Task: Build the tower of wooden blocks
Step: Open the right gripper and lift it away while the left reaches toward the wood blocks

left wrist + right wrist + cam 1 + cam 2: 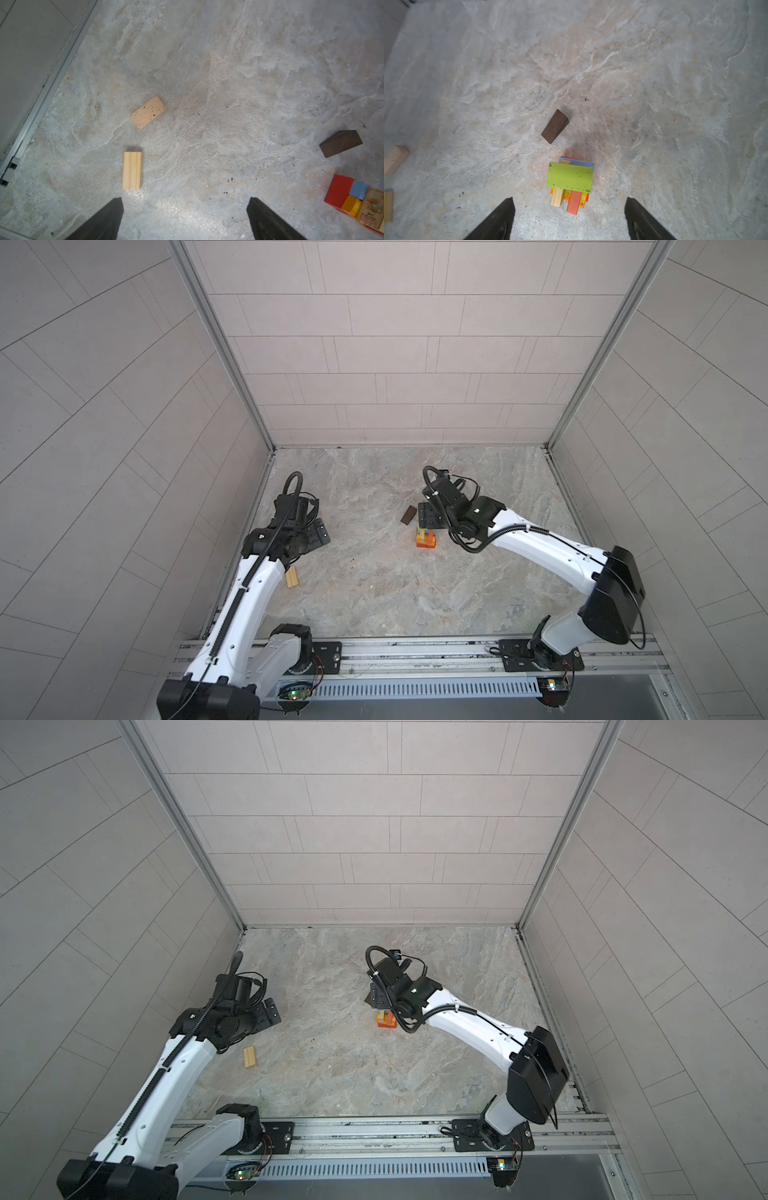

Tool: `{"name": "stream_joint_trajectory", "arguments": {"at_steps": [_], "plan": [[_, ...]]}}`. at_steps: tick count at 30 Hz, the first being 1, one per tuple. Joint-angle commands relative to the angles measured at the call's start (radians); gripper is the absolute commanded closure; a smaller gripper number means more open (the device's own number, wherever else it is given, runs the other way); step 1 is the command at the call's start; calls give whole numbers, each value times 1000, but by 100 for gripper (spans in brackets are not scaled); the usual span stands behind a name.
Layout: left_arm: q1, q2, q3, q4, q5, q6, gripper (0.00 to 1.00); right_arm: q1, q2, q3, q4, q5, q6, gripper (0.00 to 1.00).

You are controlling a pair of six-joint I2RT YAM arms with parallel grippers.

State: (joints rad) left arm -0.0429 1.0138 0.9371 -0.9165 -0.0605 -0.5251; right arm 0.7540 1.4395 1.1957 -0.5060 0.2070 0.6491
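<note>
With right hand (569,218) spread wide, empty, above tower (570,182) mid-worktop, risks clipping green block (569,179) on retreat, toppling stack. Left hand (185,218) open, idle near tan blocks (132,170).

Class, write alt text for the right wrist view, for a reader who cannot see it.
A green block tops the tower of coloured wood blocks on a marbled table, with the open right gripper hanging above it. A dark brown block lies apart from the tower.
</note>
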Motion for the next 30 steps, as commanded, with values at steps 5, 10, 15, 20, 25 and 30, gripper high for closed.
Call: {"name": "stream_joint_trajectory", "arguments": {"at_steps": [5,10,15,20,25,30], "plan": [[229,58,12,-71,113,-50,0,-95,-319,-413,453,-115,-89,0],[316,137,36,-89,86,-64,1,-144,-397,-546,559,-192,-23,0],[359,178,62,-105,9,-64,14,-167,-369,-646,656,-289,70,0],[404,223,69,-99,-36,-9,40,-165,-309,-746,887,-396,209,1],[424,305,88,-113,39,24,53,-188,-330,-769,897,-381,224,1],[413,358,86,-102,129,63,49,-214,-395,-771,847,-354,195,0]]}}
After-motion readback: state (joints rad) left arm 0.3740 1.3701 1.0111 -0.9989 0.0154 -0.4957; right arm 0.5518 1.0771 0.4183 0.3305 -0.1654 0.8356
